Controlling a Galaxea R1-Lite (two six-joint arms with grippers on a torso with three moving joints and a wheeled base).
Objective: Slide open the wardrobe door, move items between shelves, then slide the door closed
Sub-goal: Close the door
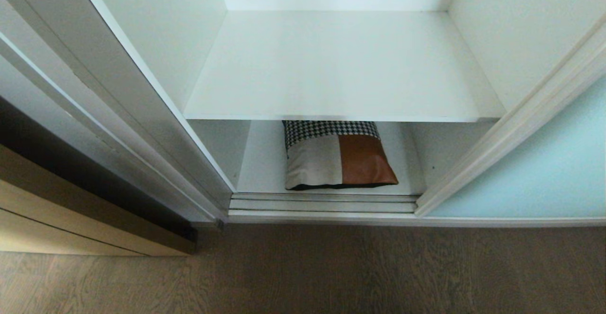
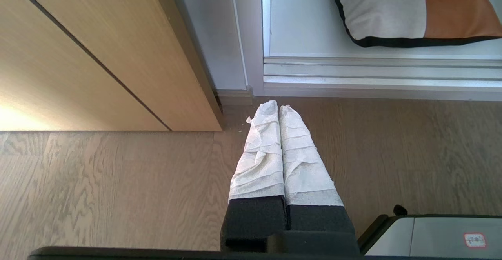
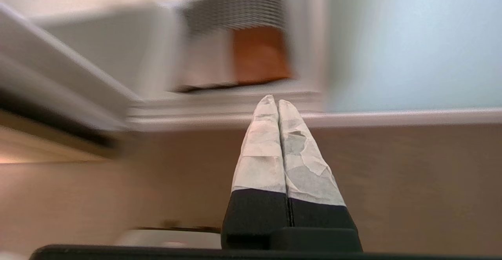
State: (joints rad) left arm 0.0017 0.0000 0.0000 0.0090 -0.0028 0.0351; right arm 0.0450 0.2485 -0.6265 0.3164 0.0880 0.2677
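1. Now the right hand (image 3: 277,101) is clenched and empty, its wrapped fingers (image 3: 262,142) pressed together, aimed toward the wardrobe opening above the floor (image 1: 303,271).
2. Parked low, the left hand (image 2: 278,106) is likewise clenched on nothing.
3. Ahead, the cushion (image 1: 336,155) lies on the lower shelf (image 1: 260,172), under the bare upper shelf (image 1: 341,67).
4. To the right stands the sliding wardrobe door (image 1: 544,172) (already slid aside).
5. Judged: spread the fingers before entering, come in low, and grip the cushion's near edge.

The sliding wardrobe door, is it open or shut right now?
Open. The sliding wardrobe door stands off to the right, leaving the shelves and the cushion exposed.
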